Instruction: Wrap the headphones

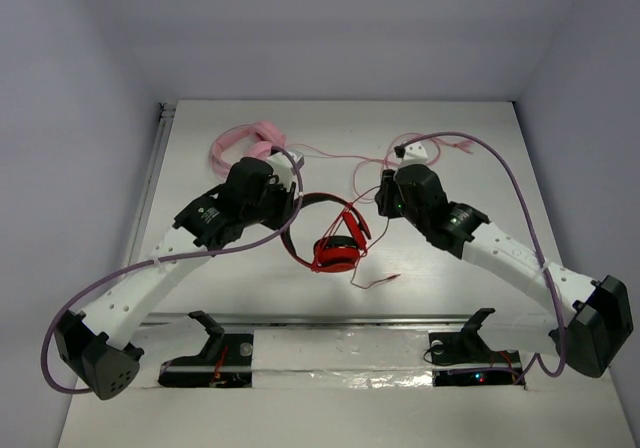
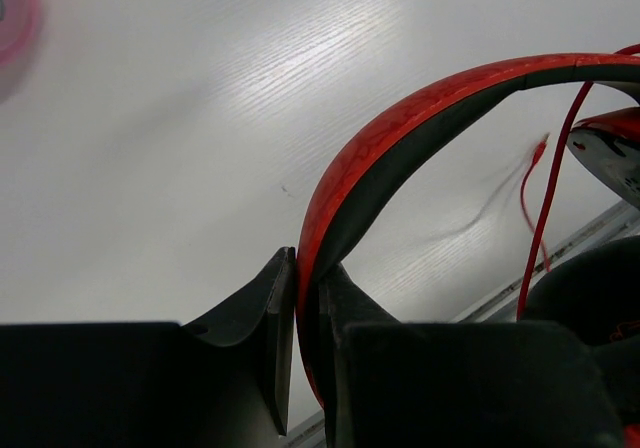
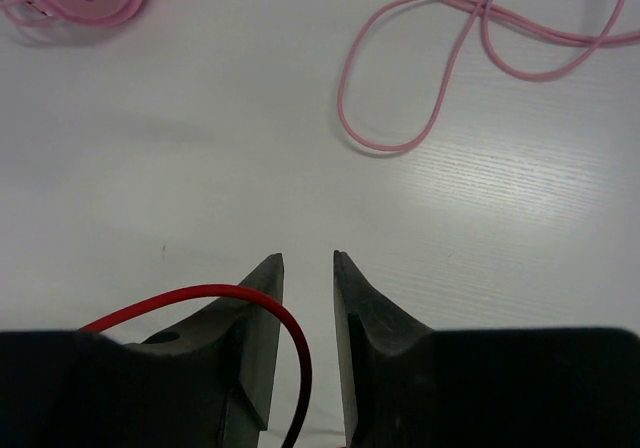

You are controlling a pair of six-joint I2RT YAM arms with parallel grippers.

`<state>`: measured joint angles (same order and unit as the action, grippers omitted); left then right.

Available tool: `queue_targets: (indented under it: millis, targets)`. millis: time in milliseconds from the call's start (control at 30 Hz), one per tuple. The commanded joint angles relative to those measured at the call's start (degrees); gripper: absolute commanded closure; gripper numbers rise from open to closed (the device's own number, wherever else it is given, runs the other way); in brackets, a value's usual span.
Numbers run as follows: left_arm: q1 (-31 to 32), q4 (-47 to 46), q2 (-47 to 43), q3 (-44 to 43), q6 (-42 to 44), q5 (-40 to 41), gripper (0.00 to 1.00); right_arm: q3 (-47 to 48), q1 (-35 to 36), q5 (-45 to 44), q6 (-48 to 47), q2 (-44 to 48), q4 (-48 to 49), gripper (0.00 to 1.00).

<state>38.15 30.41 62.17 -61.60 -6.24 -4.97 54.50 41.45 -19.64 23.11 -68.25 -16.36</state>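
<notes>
Red headphones [image 1: 335, 253]: one pair. Pink headphones [image 1: 262, 140]: one pair. Cables: two, being one red cable [image 3: 215, 290] and one pink cable [image 3: 383, 149]. Arms: two, left arm [image 1: 160, 268] and right arm [image 1: 510, 258]. Tools: two, left tool [image 2: 305, 308] and right tool [image 3: 308, 268], two fingers each. Desk [image 1: 450, 298]: one.

Work surface: white table [image 1: 340, 118] with faint wood grain, a thin metal strip [image 1: 157, 168] running down its left edge, a silver rail [image 1: 340, 320] across the near edge, and a shiny taped band [image 1: 340, 380] just in front of that rail. Enclosure: plain matte panels, pale lilac-grey, on three sides, namely back wall [image 1: 330, 28], left wall [image 1: 60, 148] and right wall [image 1: 600, 98], each meeting the table at its edge. Lighting even and diffuse, shadows soft, with a mild sheen on the tabletop in the left wrist view.
</notes>
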Motion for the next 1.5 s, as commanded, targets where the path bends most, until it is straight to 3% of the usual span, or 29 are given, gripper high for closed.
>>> queue_targets:
  millis: [0,67,267,367,733,867,1067,1400,1467]
  targets:
    - [-0.09,0.09,-1.08,-5.1,0.43,1.48,1.0,-0.8,-2.07,1.27,1.06,1.89,3.17,0.66]
    - [-0.09,-2.46,-1.7,-4.93,0.35,-2.13,1.0,-0.8,-2.86,0.92,1.32,0.67,3.26,0.66]
    - [-0.09,-2.2,-1.88,-7.65,-1.4,4.45,1.0,-1.06,-5.68,1.62,3.52,-3.55,4.84,0.7]
    - [-0.09,-3.51,-2.49,-8.7,-2.37,3.75,1.0,-1.06,-6.82,1.97,4.3,-5.13,6.07,0.82]
    - [-0.62,-7.55,-1.61,-16.18,-7.11,-12.69,1.0,-3.17,-7.97,7.68,4.57,-8.75,12.75,0.78]
    - [-2.28,-8.7,-1.88,-18.2,-9.93,-7.26,1.0,-6.68,-7.97,13.82,4.22,-5.33,18.71,0.81]
    - [-3.43,-15.64,-1.09,-17.15,-16.43,-5.67,1.0,-14.33,-7.97,27.88,8.08,-2.33,32.16,0.82]
    - [-3.43,-22.68,-0.48,-17.06,-22.14,2.42,1.0,-19.16,-6.92,40.38,14.76,-8.12,48.87,0.88]
    - [-3.43,-23.73,0.05,-17.58,-22.76,3.47,1.0,-20.04,-5.51,40.56,16.25,-9.62,51.25,0.98]
